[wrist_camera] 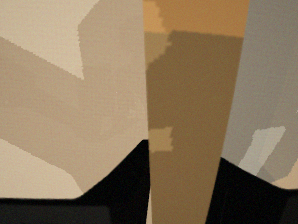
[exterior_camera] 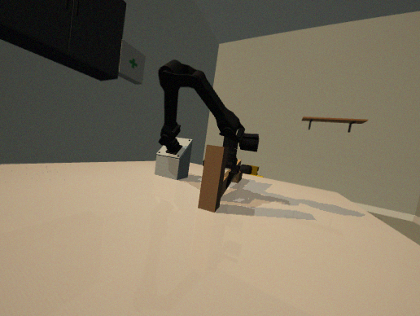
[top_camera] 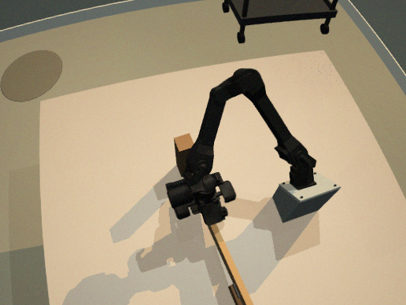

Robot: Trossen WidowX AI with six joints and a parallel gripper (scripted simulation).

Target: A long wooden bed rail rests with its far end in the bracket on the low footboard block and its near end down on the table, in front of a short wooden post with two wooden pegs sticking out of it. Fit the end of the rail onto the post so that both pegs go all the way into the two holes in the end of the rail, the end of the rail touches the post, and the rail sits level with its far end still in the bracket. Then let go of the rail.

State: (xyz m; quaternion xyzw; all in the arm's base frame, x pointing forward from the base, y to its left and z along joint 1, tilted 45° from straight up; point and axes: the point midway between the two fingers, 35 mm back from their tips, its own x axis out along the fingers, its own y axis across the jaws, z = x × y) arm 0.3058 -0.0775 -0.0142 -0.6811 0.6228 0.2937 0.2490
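Note:
The long wooden rail [top_camera: 233,267] [wrist_camera: 195,90] runs from under the gripper to the front edge of the top view. My gripper [wrist_camera: 166,146] is shut on the rail, with one dark finger at each side of it in the wrist view. The short wooden post [top_camera: 183,142] [exterior_camera: 212,179] stands upright just beyond the gripper. The footboard block [top_camera: 234,292] [exterior_camera: 237,177] is low and brown, at the rail's far part. The arm and post hide the pegs, the rail's near end and its holes. I cannot tell whether that end touches the table or the post.
The arm's grey base block [top_camera: 300,204] [exterior_camera: 168,166] stands to one side of the rail on the pale table [top_camera: 98,126] [exterior_camera: 122,244]. The arm arches high from it to the gripper. A dark cart [top_camera: 289,16] stands beyond the table. A yellow object [exterior_camera: 255,170] shows behind the gripper.

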